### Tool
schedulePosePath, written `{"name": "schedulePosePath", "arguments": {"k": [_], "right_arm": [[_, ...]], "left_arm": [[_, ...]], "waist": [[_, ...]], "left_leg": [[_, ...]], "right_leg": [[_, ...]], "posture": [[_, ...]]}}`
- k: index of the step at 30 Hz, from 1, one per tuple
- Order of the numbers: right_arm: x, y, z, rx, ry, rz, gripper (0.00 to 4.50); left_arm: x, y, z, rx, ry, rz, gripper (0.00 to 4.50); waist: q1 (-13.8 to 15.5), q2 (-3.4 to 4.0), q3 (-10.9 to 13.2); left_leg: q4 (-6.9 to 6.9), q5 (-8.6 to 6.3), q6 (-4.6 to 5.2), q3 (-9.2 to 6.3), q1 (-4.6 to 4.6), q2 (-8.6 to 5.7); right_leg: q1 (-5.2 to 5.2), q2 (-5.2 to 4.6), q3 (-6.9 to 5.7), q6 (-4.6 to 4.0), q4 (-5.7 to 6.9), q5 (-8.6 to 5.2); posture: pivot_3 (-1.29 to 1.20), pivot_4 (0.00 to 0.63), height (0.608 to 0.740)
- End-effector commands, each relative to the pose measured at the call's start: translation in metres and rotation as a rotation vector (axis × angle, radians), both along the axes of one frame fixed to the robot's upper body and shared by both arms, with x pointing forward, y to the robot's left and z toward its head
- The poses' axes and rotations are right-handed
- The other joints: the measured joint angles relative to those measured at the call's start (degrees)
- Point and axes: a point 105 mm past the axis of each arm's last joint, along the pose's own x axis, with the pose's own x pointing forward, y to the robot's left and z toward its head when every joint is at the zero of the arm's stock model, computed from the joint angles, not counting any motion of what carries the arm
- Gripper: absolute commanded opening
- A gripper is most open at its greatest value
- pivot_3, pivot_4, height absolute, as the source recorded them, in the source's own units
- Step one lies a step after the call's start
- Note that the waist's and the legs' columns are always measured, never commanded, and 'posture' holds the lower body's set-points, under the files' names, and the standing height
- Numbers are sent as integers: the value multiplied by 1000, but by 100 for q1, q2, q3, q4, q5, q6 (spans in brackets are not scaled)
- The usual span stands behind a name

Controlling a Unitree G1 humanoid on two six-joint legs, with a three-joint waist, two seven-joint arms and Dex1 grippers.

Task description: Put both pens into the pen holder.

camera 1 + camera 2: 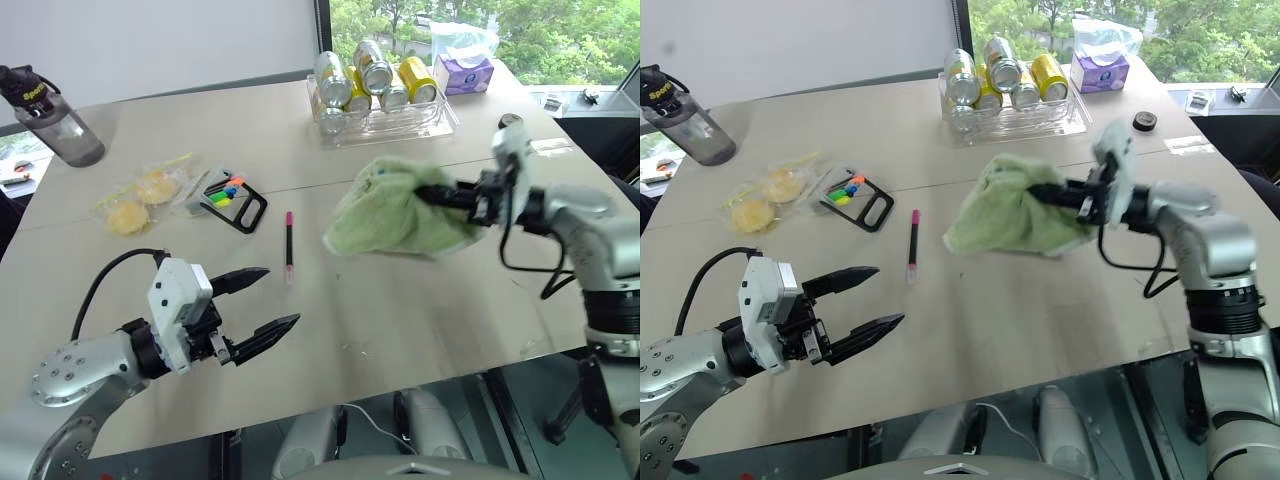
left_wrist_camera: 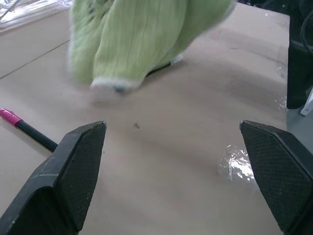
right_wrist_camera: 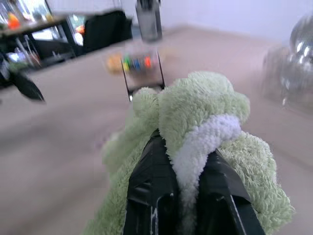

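A black pen with pink ends [image 1: 289,243] lies on the table just right of the pen holder [image 1: 232,198]. The holder is a small black-framed box with green, orange and yellow markers showing through it. My right gripper [image 1: 440,195] is shut on a fluffy green towel [image 1: 390,215], which hangs lifted above the table right of the pen. In the right wrist view the fingers [image 3: 156,186] pinch the towel's white edge. My left gripper [image 1: 283,295] is open and holds nothing, hovering near the table's front, below the pen [image 2: 29,129].
A clear tray of drink cans [image 1: 437,118] stands at the back, with a purple tissue pack [image 1: 465,72] beside it. A dark water bottle [image 1: 50,115] is at the far left. A bag of yellow snacks [image 1: 140,198] lies left of the holder.
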Motion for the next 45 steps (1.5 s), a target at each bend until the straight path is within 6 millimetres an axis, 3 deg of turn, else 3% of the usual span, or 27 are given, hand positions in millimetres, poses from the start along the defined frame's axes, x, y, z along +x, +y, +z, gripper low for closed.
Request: {"name": "schedulePosePath", "arguments": {"k": [1,6,9,11,14,17,18,20,21,23,27,30,35,40,45], "right_arm": [[-2,-15,37,131,-29,-29,9],[5,-66,77,310,-62,-169,9],[11,-101,81,331,-39,-287,9],[17,-125,69,299,22,-387,9],[26,-153,39,117,48,-539,9],[25,-169,-5,-135,100,-597,1044],[22,-178,-25,-266,123,-617,1548],[18,-196,-45,-452,133,-669,2581],[17,-205,-51,-520,138,-702,2892],[10,-214,-57,-586,166,-711,2892],[1,-218,-47,-609,158,-680,2892],[-7,-214,-40,-597,166,-641,2892],[-22,-175,-20,-458,131,-485,2892],[-34,-100,-38,-336,86,-304,2892],[-25,-30,-56,-305,27,-186,2892]], "left_arm": [[2,-3,23,-83,-64,-20,4500],[7,-11,38,-172,-101,-47,4500],[10,-16,40,-183,-104,-60,4500],[11,-17,38,-184,-99,-60,4500],[11,-18,32,-173,-79,-67,4500],[12,-20,31,-175,-77,-75,4500],[13,-20,32,-175,-78,-77,4500],[14,-20,32,-173,-79,-79,4500],[15,-19,31,-170,-78,-78,4500],[13,-19,30,-166,-73,-78,4500],[13,-18,26,-149,-61,-78,4500],[13,-20,23,-125,-53,-91,4500],[25,-26,17,-55,-49,-161,4500],[55,-35,19,-2,-71,-263,4500],[52,-33,14,63,-23,-357,4500]], "waist": [[1,0,0],[22,1,1],[16,1,0],[12,2,0],[9,2,0],[-7,4,0],[-13,5,0],[-11,10,2],[-13,15,5],[-15,27,10],[-23,37,14],[-14,37,14],[26,38,13],[46,22,7],[-52,14,17]], "left_leg": [[0,0,0,0,-1,0],[1,0,1,2,-4,-3],[-3,0,1,1,-6,-2],[-4,0,1,3,-7,-1],[-4,-1,3,11,-7,-1],[-5,-1,3,16,-5,1],[-4,-1,3,18,-4,1],[-3,-1,4,26,-3,2],[-1,-1,4,29,-2,2],[0,-1,4,44,-2,1],[0,0,3,46,1,5],[1,0,3,45,2,7],[4,-1,4,41,1,5],[6,0,2,22,5,6],[10,-2,6,33,-4,0]], "right_leg": [[0,-1,0,0,0,0],[0,-4,0,0,-2,1],[-1,-3,2,0,-10,1],[-1,-2,6,0,-13,1],[-1,-3,14,0,-15,1],[-1,-1,14,0,-13,1],[-1,-1,14,0,-12,1],[-1,0,14,1,-8,1],[-2,0,13,1,-7,1],[-12,0,23,2,3,1],[-13,4,23,1,7,1],[-11,6,21,1,8,1],[-9,4,19,1,8,1],[1,8,10,1,13,1],[-13,2,17,4,11,2]], "posture": [[0,150,739],[0,150,739],[0,150,739],[0,150,739],[0,150,739],[0,150,739],[0,150,739],[0,150,739],[0,150,739],[0,150,739],[0,150,739],[0,150,739],[0,150,739],[0,150,739],[0,150,739]]}}
